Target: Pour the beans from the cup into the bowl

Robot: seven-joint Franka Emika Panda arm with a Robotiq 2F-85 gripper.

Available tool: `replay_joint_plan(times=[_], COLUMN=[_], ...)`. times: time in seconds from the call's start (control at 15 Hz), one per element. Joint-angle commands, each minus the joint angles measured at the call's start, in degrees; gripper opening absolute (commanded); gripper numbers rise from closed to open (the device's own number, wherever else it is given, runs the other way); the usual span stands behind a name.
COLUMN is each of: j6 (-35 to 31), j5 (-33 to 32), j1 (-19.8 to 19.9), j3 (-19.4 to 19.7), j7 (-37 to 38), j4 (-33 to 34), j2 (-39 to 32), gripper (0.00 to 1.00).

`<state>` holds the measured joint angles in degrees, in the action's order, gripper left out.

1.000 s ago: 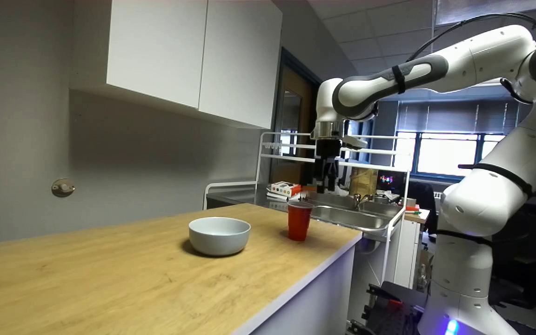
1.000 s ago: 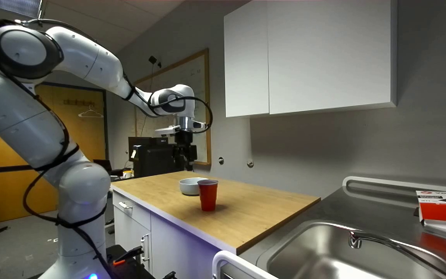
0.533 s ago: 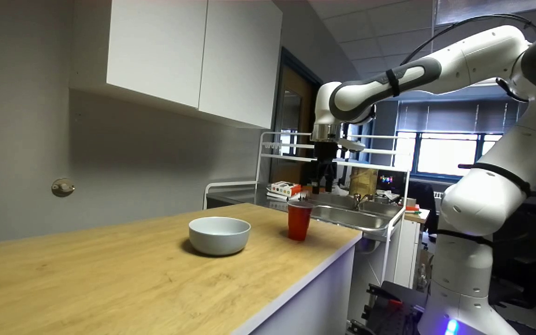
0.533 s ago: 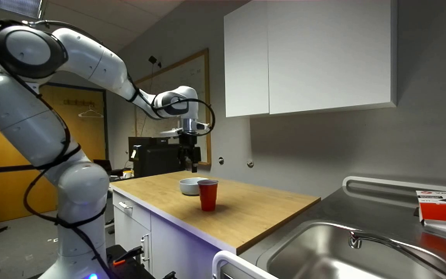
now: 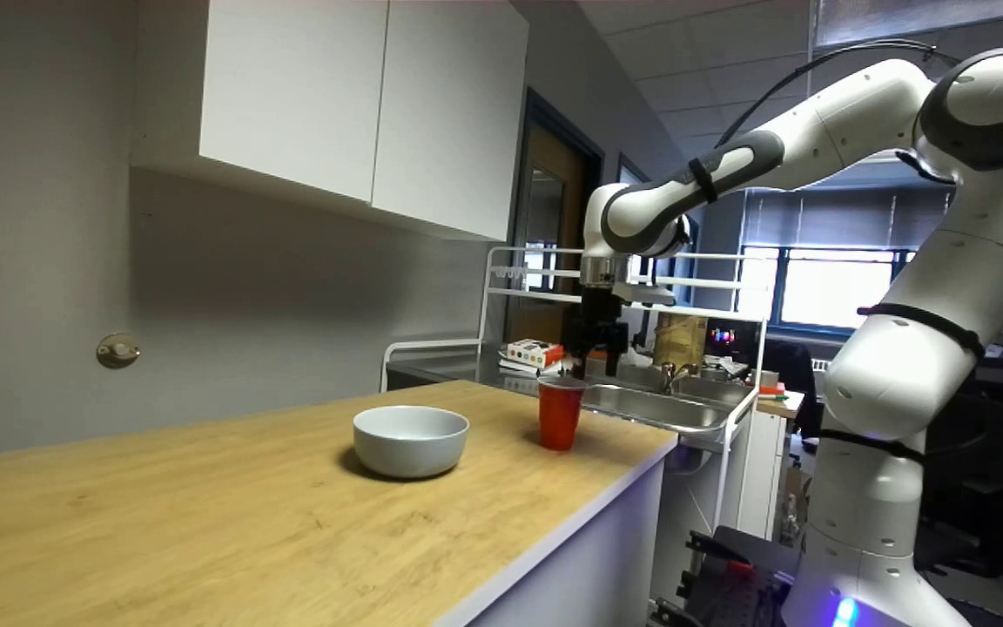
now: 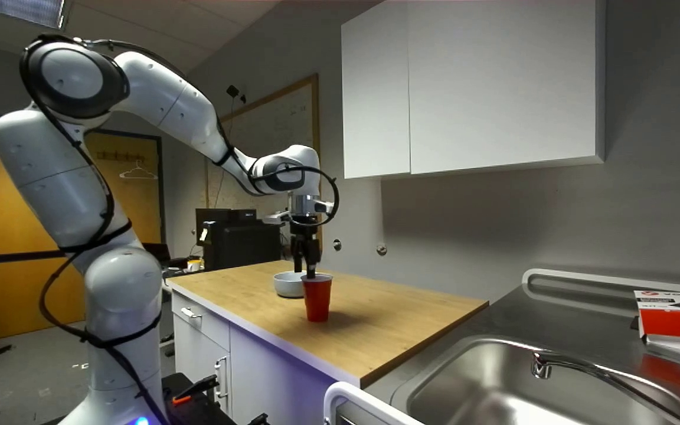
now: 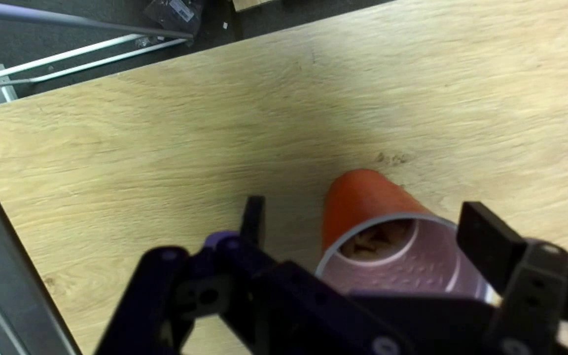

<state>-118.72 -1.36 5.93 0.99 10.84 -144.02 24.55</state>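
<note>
In an exterior view the near cup [image 6: 317,301] partly hides the bowl's [image 6: 288,287] right side; the end effector [image 5: 595,374], spread, holds nothing.

It looks like a lab or office room with a kitchen corner. Visible in an exterior view are a steel sink [image 6: 470,378], a curved faucet [image 6: 576,365], white wall cabinets [image 6: 493,82] and a wood-topped surface [image 6: 387,307] over a white drawer [image 6: 207,323]. The work side shows in the robot arm [image 5: 885,374], a framed whiteboard [image 6: 293,112], ceiling panels [image 5: 684,52] and blinds [image 5: 832,216] at a bright window [image 5: 841,287].
</note>
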Motion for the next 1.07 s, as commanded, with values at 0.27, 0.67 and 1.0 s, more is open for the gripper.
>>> replay_joint_plan(times=[0.27, 0.67, 1.0], j6=[-6.95, -8.59, -8.34], j5=[-0.06, -1.29, -1.56], j1=[1.62, 3.22, 4.07], j3=[-0.06, 0.83, 1.37], j7=[7.99, 11.02, 11.43], j4=[1.10, 1.16, 1.33], j2=[-6.77, -9.19, -9.19], gripper=[1.00, 0.75, 0.46])
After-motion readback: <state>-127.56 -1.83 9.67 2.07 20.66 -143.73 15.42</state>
